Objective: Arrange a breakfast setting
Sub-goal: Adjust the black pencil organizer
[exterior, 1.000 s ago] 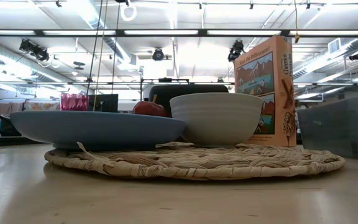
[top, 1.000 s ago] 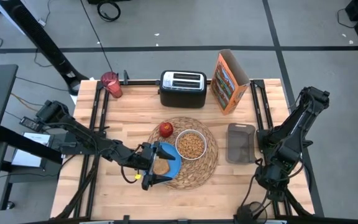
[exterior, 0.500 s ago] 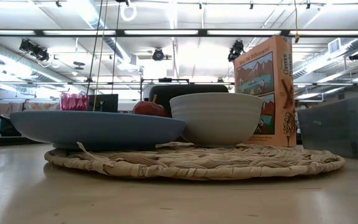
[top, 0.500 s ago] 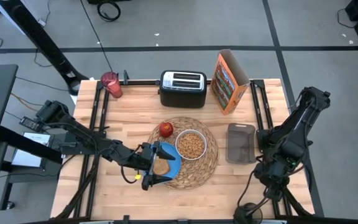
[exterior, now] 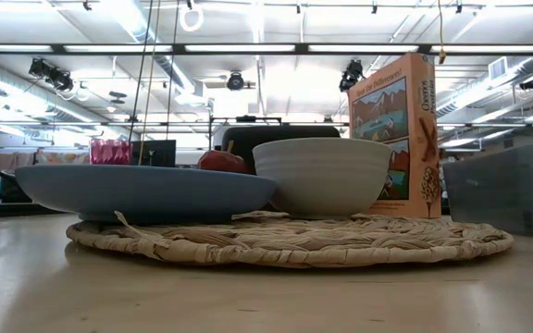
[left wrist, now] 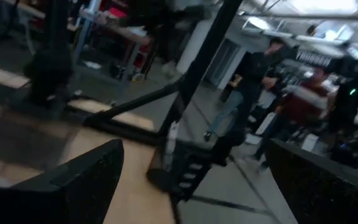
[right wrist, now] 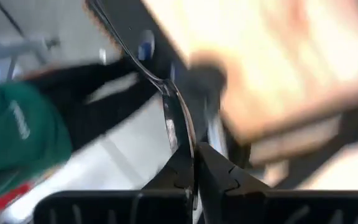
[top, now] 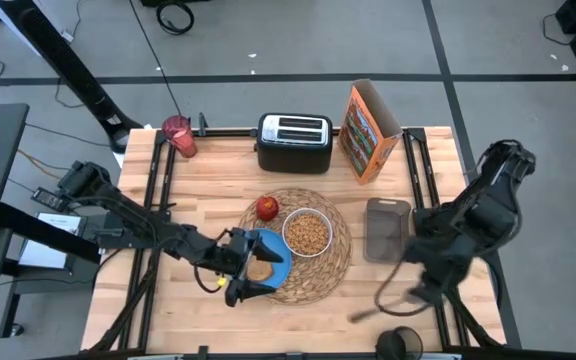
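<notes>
Wooden table (top: 198, 185) mostly set: toast slice (top: 259, 268) plated between left gripper's (top: 244, 268) spread jaws, right gripper (right wrist: 194, 163) clamps metal spoon (right wrist: 166, 102), translucent pink-red cup (top: 177, 135) remains.

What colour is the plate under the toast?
Blue; the plate shows best in the low view.

Both arms are dark, near-black machines built of rounded joint housings linked by slim straight segments. The left claw (top: 240, 268) ends in two broad black fingers (left wrist: 73, 186) with a finely pebbled, matte face, and carries a small yellow marking on its side. The right claw (right wrist: 194, 163) has black fingers with notched, stepped inner edges. A thin dark cable loops beneath the right arm's base.
</notes>
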Available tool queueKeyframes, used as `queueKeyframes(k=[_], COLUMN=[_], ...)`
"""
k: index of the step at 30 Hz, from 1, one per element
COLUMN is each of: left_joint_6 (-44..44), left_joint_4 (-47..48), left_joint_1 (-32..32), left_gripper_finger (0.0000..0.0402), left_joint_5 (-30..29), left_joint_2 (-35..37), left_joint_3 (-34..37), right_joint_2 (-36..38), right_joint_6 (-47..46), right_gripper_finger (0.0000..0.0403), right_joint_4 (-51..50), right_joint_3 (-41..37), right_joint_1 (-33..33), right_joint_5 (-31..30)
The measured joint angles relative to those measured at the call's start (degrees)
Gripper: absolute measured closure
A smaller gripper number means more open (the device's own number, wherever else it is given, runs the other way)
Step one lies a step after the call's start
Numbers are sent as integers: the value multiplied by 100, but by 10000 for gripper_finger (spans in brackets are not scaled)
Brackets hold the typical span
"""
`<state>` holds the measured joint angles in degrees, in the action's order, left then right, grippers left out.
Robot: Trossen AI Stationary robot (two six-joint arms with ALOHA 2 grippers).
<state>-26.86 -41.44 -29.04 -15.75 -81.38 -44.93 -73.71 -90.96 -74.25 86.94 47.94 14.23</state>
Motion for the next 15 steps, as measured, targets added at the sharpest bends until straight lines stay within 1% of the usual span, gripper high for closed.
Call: queueKeyframes(k=[3, 5, 8, 11, 15], left_joint_6=[-145, -276, -546, -556, -271], left_joint_4=[139, 504, 1326, 2511, 3663], left_joint_1=[22, 56, 159, 191, 223], left_gripper_finger=[12, 21, 36, 51, 67], left_joint_5=[143, 351, 619, 610, 436], left_joint_2=[-38, -84, -172, -229, -278], left_joint_3=[-378, -685, -1250, -1713, -2183], right_joint_2=[-501, -873, -1411, -1873, -2345], right_joint_6=[1331, 2303, 3605, 4709, 5954], right_gripper_finger=[394, 394, 394, 394, 394], right_joint_4=[-372, -505, -696, -833, -952], right_joint_3=[561, 914, 1429, 1959, 2509], right_joint_1=[-445, -729, -1083, -1333, -1576], right_joint_5=[-678, -1086, -1649, -2427, -3441])
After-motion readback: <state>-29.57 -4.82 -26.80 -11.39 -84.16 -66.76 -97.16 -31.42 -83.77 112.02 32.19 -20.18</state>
